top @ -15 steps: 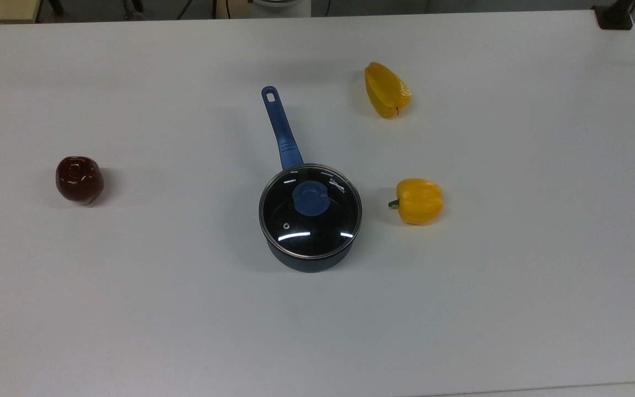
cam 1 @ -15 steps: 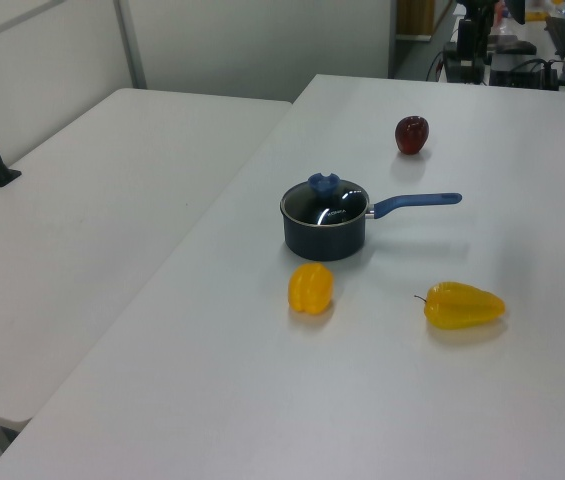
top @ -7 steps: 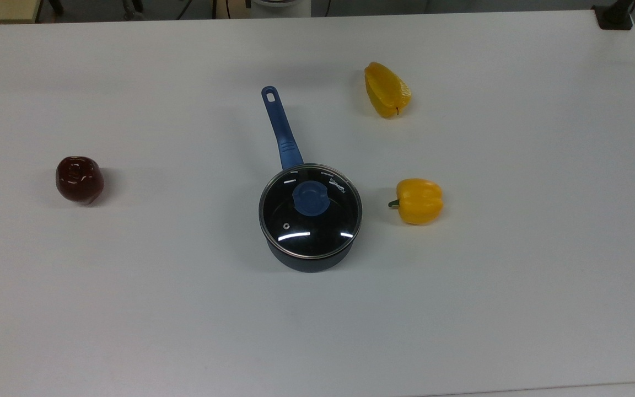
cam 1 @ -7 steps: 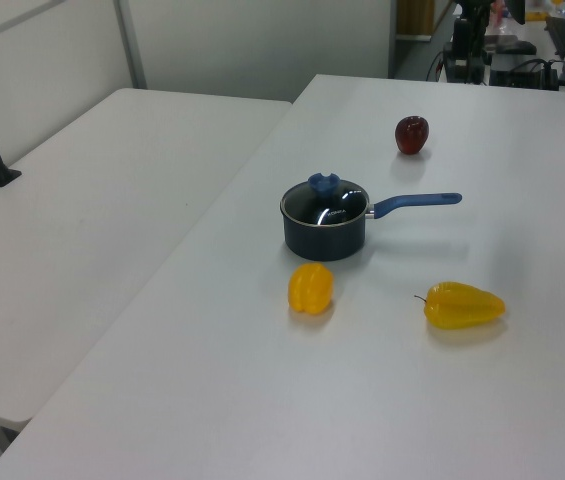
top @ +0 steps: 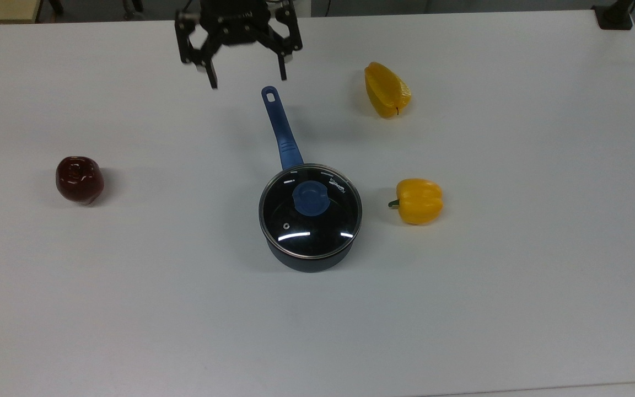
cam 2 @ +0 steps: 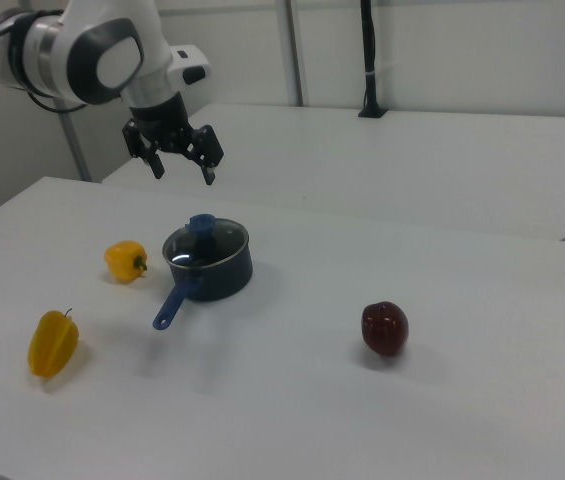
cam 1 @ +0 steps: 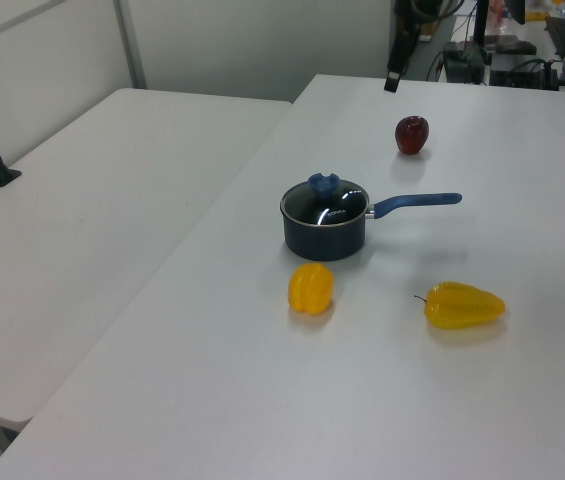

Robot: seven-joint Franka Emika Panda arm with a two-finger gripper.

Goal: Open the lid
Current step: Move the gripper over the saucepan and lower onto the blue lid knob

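Note:
The clear glass lid point(top: 310, 218) with its blue knob point(top: 310, 198) sits flat on the dark saucepan point(top: 307, 261) at mid-table. It also shows in the left view point(cam 1: 324, 206) and the right view point(cam 2: 205, 244). The pan's blue handle point(top: 281, 129) points to the top view's upper edge. My gripper point(top: 248, 79) hangs open in the air beyond the handle's tip, well apart from the lid and holding nothing. In the right view the gripper point(cam 2: 184, 176) hovers above and behind the pan. One of its fingers point(cam 1: 393, 72) shows in the left view.
Two yellow peppers lie to the top view's right of the pan, one near point(top: 418, 200) and one farther back point(top: 386, 90). A dark red fruit point(top: 79, 179) sits far to the top view's left. The white table point(top: 461, 303) has wide bare room around the pan.
My gripper has come into view at the top view's upper edge, open, near the handle's tip. The lid, the pan and the fruit have not moved.

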